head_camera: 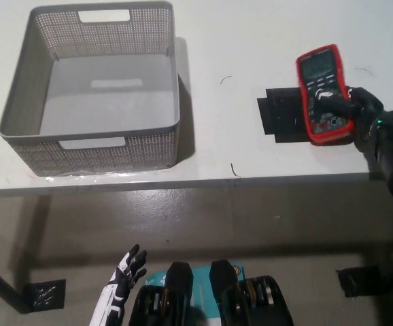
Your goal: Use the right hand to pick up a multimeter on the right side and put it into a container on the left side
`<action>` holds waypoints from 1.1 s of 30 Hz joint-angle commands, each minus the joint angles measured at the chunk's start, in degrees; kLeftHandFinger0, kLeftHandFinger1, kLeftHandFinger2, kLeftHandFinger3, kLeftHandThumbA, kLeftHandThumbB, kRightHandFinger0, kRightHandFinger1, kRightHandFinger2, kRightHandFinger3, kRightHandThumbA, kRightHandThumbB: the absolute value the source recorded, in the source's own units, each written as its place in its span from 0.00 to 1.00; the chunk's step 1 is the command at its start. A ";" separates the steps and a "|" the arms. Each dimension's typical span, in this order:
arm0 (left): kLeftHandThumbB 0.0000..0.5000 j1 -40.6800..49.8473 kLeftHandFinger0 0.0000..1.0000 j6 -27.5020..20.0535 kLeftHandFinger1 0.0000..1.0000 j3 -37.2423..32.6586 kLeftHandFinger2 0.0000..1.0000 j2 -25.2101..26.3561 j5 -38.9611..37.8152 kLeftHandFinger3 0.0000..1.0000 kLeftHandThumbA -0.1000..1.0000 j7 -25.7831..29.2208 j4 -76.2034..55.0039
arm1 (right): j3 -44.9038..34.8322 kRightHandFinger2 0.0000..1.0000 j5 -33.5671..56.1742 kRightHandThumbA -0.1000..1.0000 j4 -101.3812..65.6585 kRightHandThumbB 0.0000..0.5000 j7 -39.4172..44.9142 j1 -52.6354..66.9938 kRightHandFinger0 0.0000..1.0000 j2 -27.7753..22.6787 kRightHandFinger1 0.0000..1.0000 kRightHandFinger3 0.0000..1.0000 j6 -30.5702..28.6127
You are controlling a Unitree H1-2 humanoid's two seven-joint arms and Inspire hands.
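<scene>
White table (264, 41) seen from above. Red multimeter (324, 95) at right side, face up, screen end pointing away from robot — black right hand (360, 112) grips its lower end, fingers (337, 103) curled over front. Meter overlaps right part of black flat mat (281, 117); whether lifted or resting, cannot tell. Grey perforated container (91, 146) at left, well apart from meter. White left hand (123, 278) rests low at lower left below table edge, fingers spread, holding nothing.
</scene>
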 commanded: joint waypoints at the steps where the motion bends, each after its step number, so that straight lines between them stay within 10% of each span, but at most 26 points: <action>1: 0.89 2.00 1.00 -2.17 1.00 0.45 1.00 -0.35 -0.50 1.00 1.00 0.23 -1.36 | -22.69 0.57 30.47 0.00 -0.68 0.22 7.26 -5.61 0.00 2.71 0.10 0.74 7.94; 2: 0.89 1.96 1.00 -2.23 1.00 0.44 1.00 -0.34 -0.50 1.00 1.00 0.20 -1.22 | -23.00 0.57 30.20 0.00 -0.96 0.24 7.73 -5.85 0.00 3.15 0.10 0.76 8.10; 3: 0.90 1.93 1.00 -2.22 1.00 0.45 1.00 -0.33 -0.55 1.00 1.00 0.18 -1.14 | -23.19 0.59 30.04 0.00 -1.36 0.24 7.94 -6.05 0.00 3.59 0.11 1.00 8.21; 12: 0.87 2.72 1.00 -2.77 1.00 0.22 1.00 -0.69 -0.29 1.00 1.00 0.32 -0.54 | -25.76 0.61 30.75 0.00 -7.61 0.30 4.23 -10.60 0.00 10.38 0.04 1.00 13.28; 14: 0.86 2.40 1.00 -2.77 1.00 0.43 1.00 -0.76 -0.58 1.00 1.00 0.38 -0.28 | -26.01 0.61 31.63 0.00 -9.73 0.27 4.21 -12.30 0.00 11.86 0.04 0.83 15.74; 16: 0.88 2.26 1.00 -2.77 1.00 0.43 1.00 -1.01 -0.47 1.00 1.00 0.56 0.03 | -24.87 0.58 31.12 0.00 -11.53 0.31 3.72 -13.22 0.00 13.14 0.02 0.91 15.30; 17: 0.86 2.37 1.00 -2.77 1.00 0.32 1.00 -1.06 -0.41 1.00 1.00 0.55 0.16 | -24.69 0.56 31.41 0.00 -13.15 0.36 2.47 -14.00 0.00 14.53 0.00 0.71 15.83; 19: 0.87 2.58 1.00 -2.77 1.00 0.05 1.00 -1.02 0.03 1.00 1.00 0.52 0.32 | -24.44 0.58 32.21 0.00 -15.96 0.39 0.55 -14.42 0.00 16.49 0.00 0.79 16.96; 20: 0.87 2.63 1.00 -2.77 1.00 -0.13 1.00 -0.99 0.13 1.00 1.00 0.41 0.32 | -24.04 0.60 32.40 0.00 -15.71 0.35 1.75 -14.76 0.00 16.71 0.00 1.00 17.78; 23: 0.90 2.65 1.00 -2.77 1.00 -0.47 1.00 -1.04 -0.76 1.00 1.00 -0.30 0.53 | -20.96 0.61 31.20 0.00 -15.99 0.28 3.65 -15.47 0.00 17.73 0.01 1.00 17.79; 25: 0.87 2.61 1.00 -2.77 1.00 -0.58 1.00 -0.90 -0.59 1.00 1.00 -0.36 0.66 | -20.94 0.61 32.02 0.00 -14.30 0.30 4.56 -16.25 0.00 17.50 0.01 0.68 18.64; 29: 0.84 2.28 1.00 -2.77 1.00 -0.51 1.00 -0.82 -0.16 1.00 1.00 -0.14 0.72 | -21.13 0.65 33.52 0.00 -12.88 0.31 2.20 -18.49 0.00 18.52 0.06 1.00 19.28; 33: 0.82 2.94 1.00 -2.77 1.00 -1.07 1.00 -1.21 1.19 1.00 1.00 0.61 0.92 | -18.36 0.58 34.26 0.00 -13.74 0.26 4.37 -19.41 0.00 19.33 0.05 1.00 19.97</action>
